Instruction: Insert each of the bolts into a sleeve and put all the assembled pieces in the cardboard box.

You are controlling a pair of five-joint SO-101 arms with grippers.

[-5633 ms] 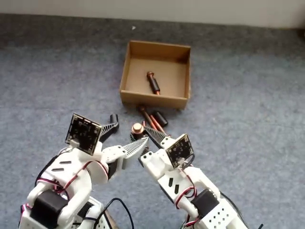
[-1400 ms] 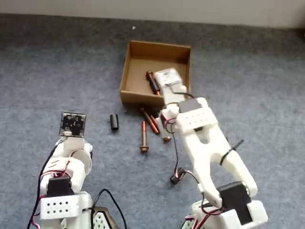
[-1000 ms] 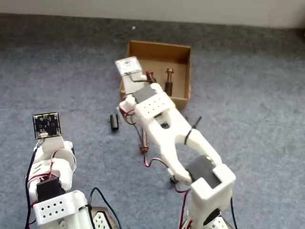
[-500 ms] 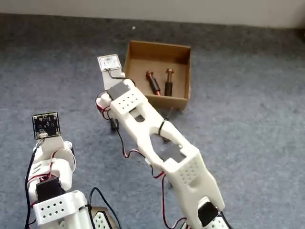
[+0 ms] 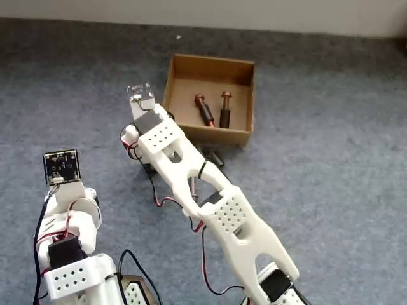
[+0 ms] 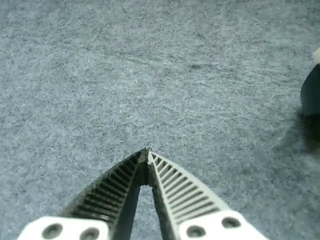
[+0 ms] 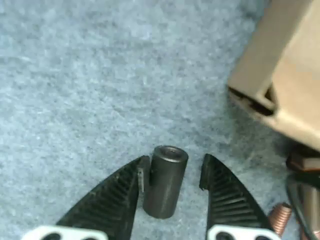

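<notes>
The right hand (image 7: 175,160), spread open, straddles a black sleeve (image 7: 164,187) on the grey desk (image 7: 75,75) near the cardboard box (image 7: 285,65); the left hand (image 6: 148,152) rests clenched and empty. The sleeve sits off-centre, so an uneven close may roll it away.

- No text, label, number or sign can be read anywhere.
- The cardboard box (image 5: 235,135) has plain brown walls with no legible print.
- Any marking on the circuit board (image 5: 62,167) at the left arm's wrist is too small to read.
</notes>
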